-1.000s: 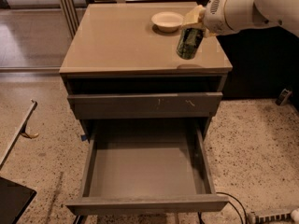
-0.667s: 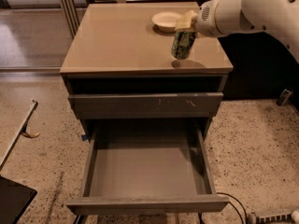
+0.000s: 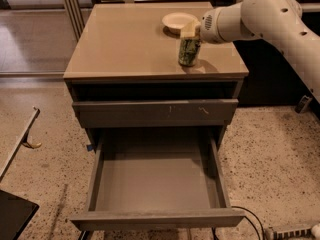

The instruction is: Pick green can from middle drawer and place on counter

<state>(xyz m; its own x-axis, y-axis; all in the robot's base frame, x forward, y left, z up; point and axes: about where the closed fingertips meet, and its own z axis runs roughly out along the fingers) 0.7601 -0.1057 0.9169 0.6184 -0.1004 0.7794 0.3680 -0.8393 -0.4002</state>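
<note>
The green can [image 3: 187, 52] stands upright on the beige counter [image 3: 125, 44], at its right side just in front of the cream bowl [image 3: 178, 21]. My gripper [image 3: 190, 31] reaches in from the right on the white arm and sits on the can's top, shut on it. The middle drawer [image 3: 155, 176] is pulled fully out below and nothing lies in it. Above it the drawer front with pale scuff marks [image 3: 155, 112] is slightly open.
Speckled terrazzo floor [image 3: 270, 149] surrounds the cabinet. A dark panel edge [image 3: 12, 216] shows at the bottom left, a cable [image 3: 250, 221] at the bottom right. A dark cabinet wall [image 3: 270, 74] stands behind the arm on the right.
The gripper has carried the green can left and down over the counter. The can now rests upright on the counter in front of the bowl.
</note>
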